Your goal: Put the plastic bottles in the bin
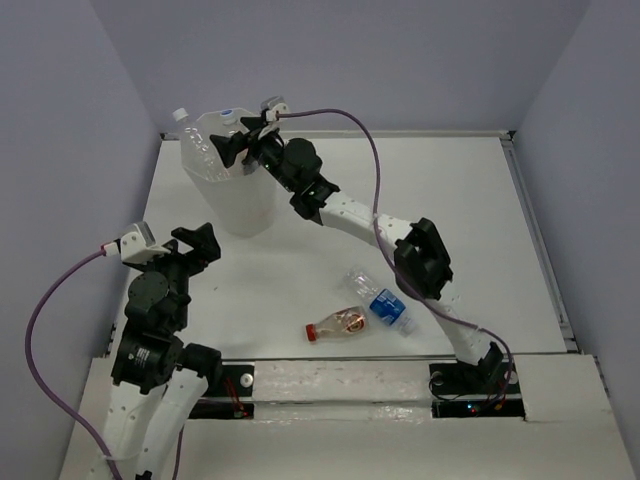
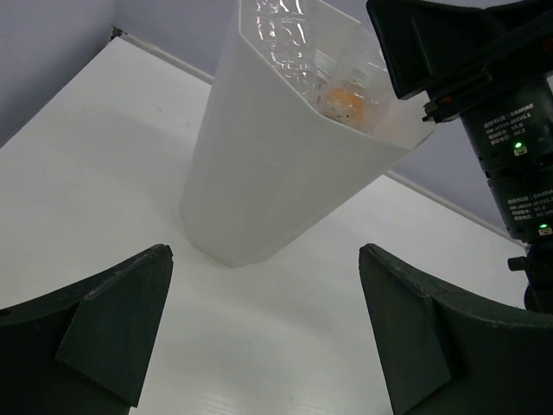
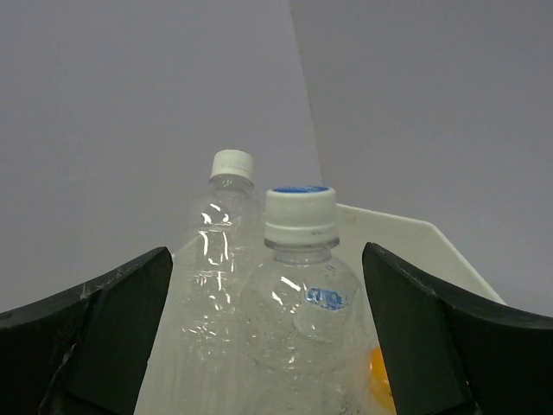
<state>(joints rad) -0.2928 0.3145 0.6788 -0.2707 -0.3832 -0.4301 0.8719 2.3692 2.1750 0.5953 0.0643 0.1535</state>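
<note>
**Hidden or unclear.** Tall white translucent faceted plastic bin [image 1: 228, 190]: its contents show only as blurs through the wall, so they cannot be counted. An orange shape [image 2: 346, 102] inside is largely covered. In the top view the right gripper [image 1: 238, 142] masks part of the rim.

**Bottles in the bin.** Clear crinkled bottle with a white cap [image 3: 226, 251] and clear bottle with a blue-topped white cap [image 3: 298, 294]: both are upright, caps up, with necks above the rim.

**Bottles on the table.** Red-capped bottle with a reddish label [image 1: 338, 323]: on its side, long axis roughly left to right, cap to the left. Blue-labelled clear bottle [image 1: 380, 298]: on its side just beside it, lying diagonally from far-left to near-right. Its cap end is hard to make out.

**Claws.** The right gripper is over the bin with its jaws spread wide either side of the blue-topped bottle, gripping nothing. The left gripper [image 2: 266, 251] is raised well above the table near the bin, jaws wide and empty.

**Setting.** Flat white table [image 1: 450, 200] with pale grey-lilac walls on three sides.
</note>
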